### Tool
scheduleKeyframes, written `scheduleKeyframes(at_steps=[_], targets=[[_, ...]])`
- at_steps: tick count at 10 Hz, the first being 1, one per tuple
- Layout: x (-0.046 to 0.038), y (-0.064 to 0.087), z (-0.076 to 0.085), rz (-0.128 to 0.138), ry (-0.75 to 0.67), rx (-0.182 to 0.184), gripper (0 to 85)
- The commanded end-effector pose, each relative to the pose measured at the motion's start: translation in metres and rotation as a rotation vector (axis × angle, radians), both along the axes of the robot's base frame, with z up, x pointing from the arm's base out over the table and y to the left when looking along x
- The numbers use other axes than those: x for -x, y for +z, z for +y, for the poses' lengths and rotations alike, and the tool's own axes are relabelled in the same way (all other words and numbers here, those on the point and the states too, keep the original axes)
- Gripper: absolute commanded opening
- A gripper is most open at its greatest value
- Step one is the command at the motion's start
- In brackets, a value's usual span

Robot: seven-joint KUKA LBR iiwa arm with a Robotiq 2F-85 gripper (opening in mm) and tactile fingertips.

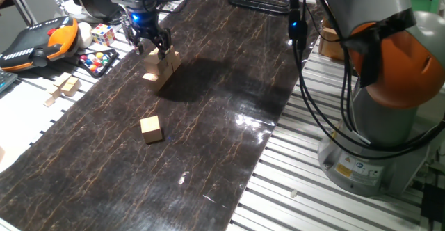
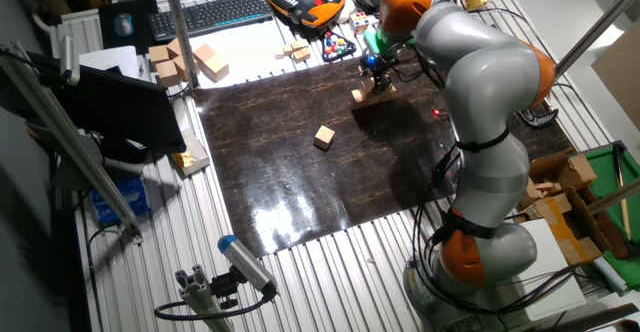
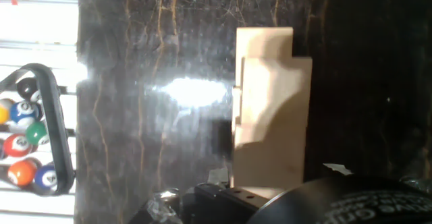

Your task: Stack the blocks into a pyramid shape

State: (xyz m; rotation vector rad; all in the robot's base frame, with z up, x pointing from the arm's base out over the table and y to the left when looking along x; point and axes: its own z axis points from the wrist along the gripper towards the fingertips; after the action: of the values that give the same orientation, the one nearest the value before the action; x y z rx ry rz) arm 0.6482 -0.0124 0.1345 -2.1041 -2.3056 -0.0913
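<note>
Several light-tan blocks stand stacked together on the dark mat, also seen as the stack in the other fixed view. The hand view shows the stack from above as stepped tan faces. My gripper hangs at the top of the stack, its fingers spread apart with the top block between them. The gripper shows at the top of the stack in the other fixed view too. One single block lies apart nearer the front of the mat, and the same block lies alone in the other fixed view.
A multicoloured puzzle cube, a rack of pool balls and pale wooden pieces lie left of the mat. A teach pendant sits at the far left. The arm's base stands at the right.
</note>
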Motion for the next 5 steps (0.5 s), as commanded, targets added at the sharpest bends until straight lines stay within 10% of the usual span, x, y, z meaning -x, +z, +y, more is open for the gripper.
scheduleKeyframes(at_steps=[1, 5], targets=[[0.0033, 0.002, 0.004, -0.003, 0.010, -0.008, 69.7], [0.0221, 0.007, 0.035, -0.014, 0.089, -0.007, 69.0]])
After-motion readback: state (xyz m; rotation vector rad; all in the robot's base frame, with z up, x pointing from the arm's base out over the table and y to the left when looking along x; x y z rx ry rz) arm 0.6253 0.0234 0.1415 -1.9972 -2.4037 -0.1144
